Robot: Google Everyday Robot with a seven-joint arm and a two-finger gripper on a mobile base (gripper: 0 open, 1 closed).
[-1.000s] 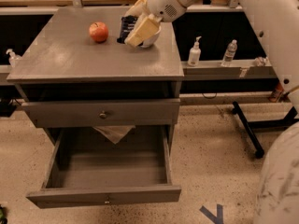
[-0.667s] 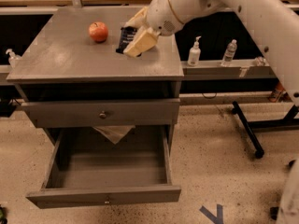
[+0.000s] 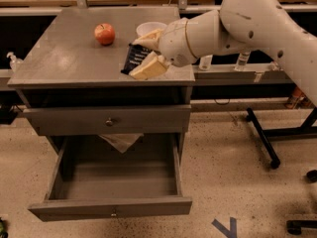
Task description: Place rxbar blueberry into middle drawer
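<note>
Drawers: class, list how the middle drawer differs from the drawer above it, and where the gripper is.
The middle drawer is pulled out, its inside showing; the drawer above is shut. The middle drawer's front sits lower and nearer the camera than the drawer above's. Both are grey with a small knob. The gripper, over the cabinet top, grips the rxbar blueberry.

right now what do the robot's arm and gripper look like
Thick, rounded off-white arm with a thin tan ring near the wrist and small dark dots. The gripper, above the front edge of the grey wooden cabinet top, has two blunt cream-yellow fingers.
</note>
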